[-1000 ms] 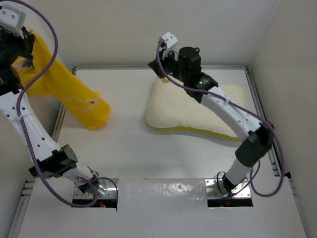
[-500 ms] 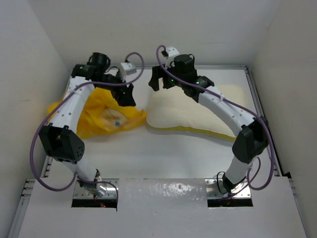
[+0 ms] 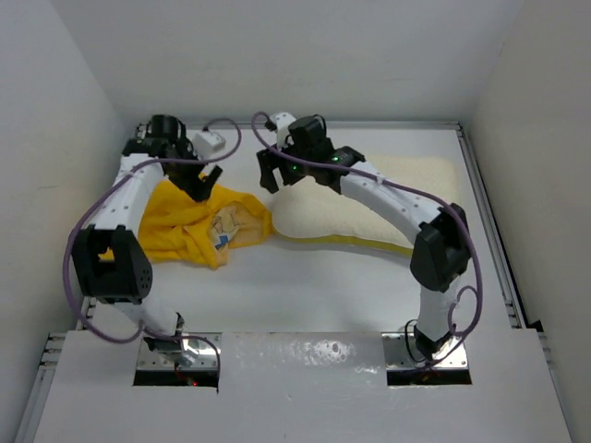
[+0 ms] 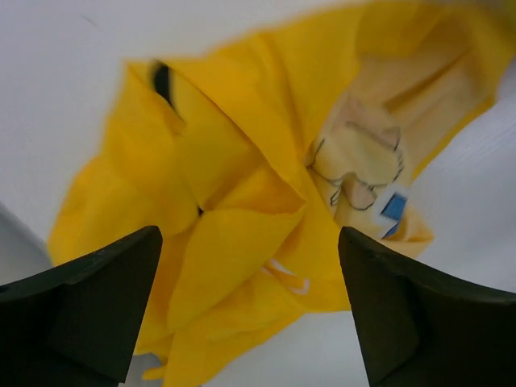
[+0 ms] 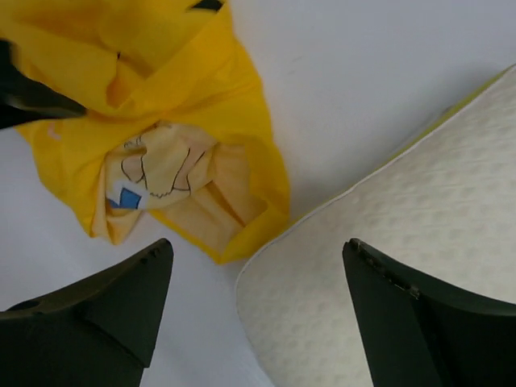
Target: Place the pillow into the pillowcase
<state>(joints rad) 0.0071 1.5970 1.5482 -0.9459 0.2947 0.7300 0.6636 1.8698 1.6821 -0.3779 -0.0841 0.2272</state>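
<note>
The bright yellow pillowcase (image 3: pixel 189 226) lies crumpled on the table at the left, its cartoon print and a blue patch facing up (image 4: pixel 363 173). The cream quilted pillow (image 3: pixel 379 198) lies flat to its right, its near left corner almost touching the cloth (image 5: pixel 387 242). My left gripper (image 3: pixel 205 180) hovers open just above the pillowcase (image 4: pixel 234 185) with nothing between its fingers (image 4: pixel 89 306). My right gripper (image 3: pixel 269 174) hangs open over the gap between the pillow's left end and the pillowcase (image 5: pixel 169 121), holding nothing. One left fingertip (image 5: pixel 32 97) shows in the right wrist view.
White walls enclose the table at the back and on both sides. A metal rail (image 3: pixel 489 231) runs along the table's right edge. Purple cables (image 3: pixel 92 217) loop off both arms. The arm bases (image 3: pixel 175 355) sit at the near edge.
The left arm swung down from high at the far left and let go of the pillowcase, which now lies crumpled on the table. The right gripper opened and came down by the pillow's left corner.
</note>
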